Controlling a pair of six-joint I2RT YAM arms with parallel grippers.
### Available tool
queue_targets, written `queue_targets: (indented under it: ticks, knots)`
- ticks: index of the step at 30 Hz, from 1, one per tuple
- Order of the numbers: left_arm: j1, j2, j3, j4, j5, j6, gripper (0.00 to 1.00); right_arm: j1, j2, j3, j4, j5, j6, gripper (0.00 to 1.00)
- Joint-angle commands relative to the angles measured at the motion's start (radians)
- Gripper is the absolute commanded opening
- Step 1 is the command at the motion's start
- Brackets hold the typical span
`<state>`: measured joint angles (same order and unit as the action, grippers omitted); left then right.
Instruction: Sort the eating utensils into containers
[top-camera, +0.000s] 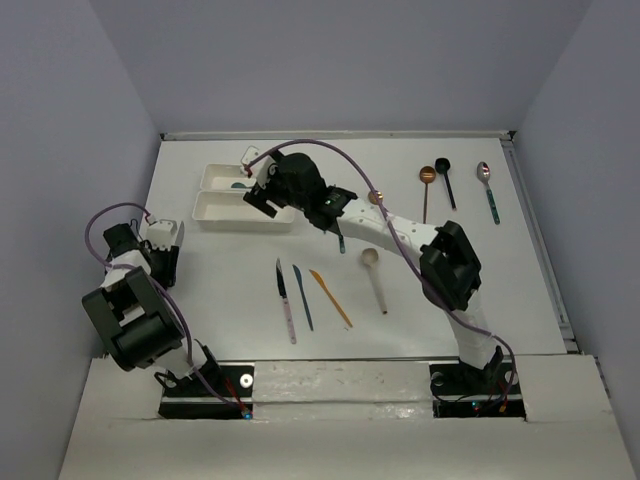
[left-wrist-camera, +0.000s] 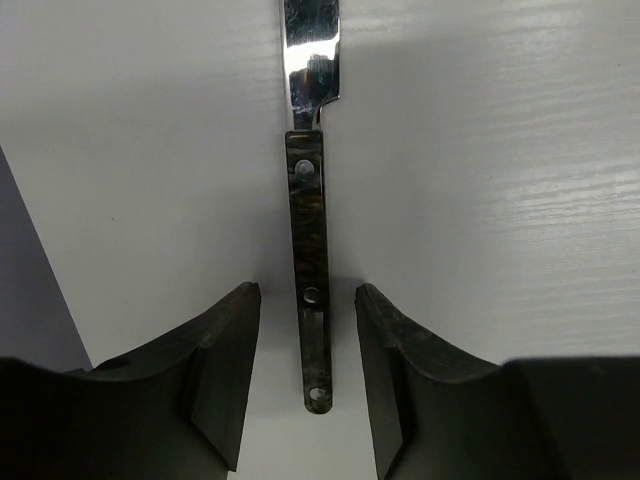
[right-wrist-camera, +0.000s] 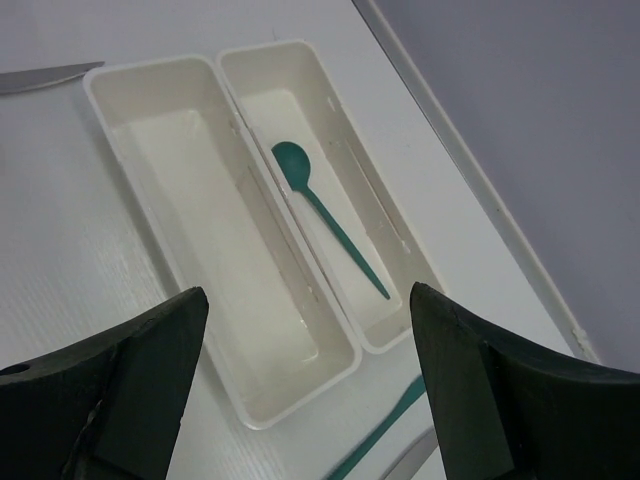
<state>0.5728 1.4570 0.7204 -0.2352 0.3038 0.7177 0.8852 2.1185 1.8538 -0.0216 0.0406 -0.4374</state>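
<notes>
Two joined white trays (right-wrist-camera: 120, 100) stand at the back left (top-camera: 203, 212). A teal spoon (right-wrist-camera: 325, 215) lies in one tray; the other is empty. My right gripper (right-wrist-camera: 307, 295) is open and empty above the trays' near end (top-camera: 262, 190). My left gripper (left-wrist-camera: 307, 290) is open, low over the table at the left (top-camera: 165, 245), its fingers either side of the dark handle of a silver-bladed knife (left-wrist-camera: 308, 240), not touching it. Two dark knives (top-camera: 286, 298), an orange knife (top-camera: 330, 298) and a beige spoon (top-camera: 375, 280) lie mid-table.
A copper spoon (top-camera: 426, 190), a black spoon (top-camera: 445, 180) and a silver spoon with a teal handle (top-camera: 488, 190) lie at the back right. A teal handle (right-wrist-camera: 385, 430) and a silver piece (right-wrist-camera: 410, 462) lie just beyond the trays' end. Walls enclose the table.
</notes>
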Motion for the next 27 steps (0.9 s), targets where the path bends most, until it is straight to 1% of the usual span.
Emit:
queue_targets:
  ticks: [1, 4, 5, 6, 7, 8, 13, 15, 16, 18, 20, 23, 27]
  knots:
    - [-0.013, 0.072, 0.045, -0.01, 0.003, -0.001, 0.44, 0.023, -0.072, -0.004, 0.043, 0.031, -0.007, 0.87]
    - [-0.013, 0.109, 0.059, -0.006, -0.005, -0.006, 0.29, 0.041, -0.072, -0.013, 0.043, 0.053, -0.018, 0.87]
    - [-0.013, 0.124, 0.057, -0.004, -0.008, -0.006, 0.18, 0.041, -0.074, -0.015, 0.043, 0.058, -0.021, 0.87]
    - [-0.013, 0.129, 0.053, 0.008, -0.011, -0.006, 0.12, 0.041, -0.077, -0.019, 0.043, 0.062, -0.023, 0.87]
    - [-0.013, 0.129, 0.042, 0.017, -0.021, -0.007, 0.04, 0.05, -0.08, -0.025, 0.045, 0.067, -0.024, 0.87]
    - [-0.011, 0.128, 0.036, 0.034, -0.026, -0.012, 0.0, 0.051, -0.081, -0.03, 0.045, 0.068, -0.024, 0.87]
    - [-0.008, 0.105, 0.007, 0.05, -0.019, -0.021, 0.0, 0.06, -0.091, -0.047, 0.048, 0.071, -0.011, 0.87]
    - [-0.004, 0.068, 0.001, 0.06, -0.014, -0.032, 0.0, 0.06, -0.094, -0.048, 0.046, 0.07, 0.003, 0.87]
    - [0.012, 0.048, -0.007, 0.071, 0.01, -0.05, 0.0, 0.069, -0.095, -0.048, 0.048, 0.064, 0.02, 0.87]
    - [0.038, -0.036, -0.018, 0.097, 0.061, -0.075, 0.0, 0.069, -0.107, -0.056, 0.046, 0.047, 0.043, 0.87]
    - [0.055, -0.116, -0.033, 0.117, 0.067, -0.113, 0.0, 0.069, -0.115, -0.062, 0.048, 0.009, 0.077, 0.86]
    - [0.056, -0.176, -0.036, 0.119, 0.087, -0.138, 0.0, 0.069, -0.126, -0.073, 0.054, -0.024, 0.11, 0.85]
    - [0.056, -0.211, -0.029, 0.102, 0.109, -0.152, 0.0, 0.069, -0.134, -0.085, 0.061, -0.033, 0.15, 0.85]
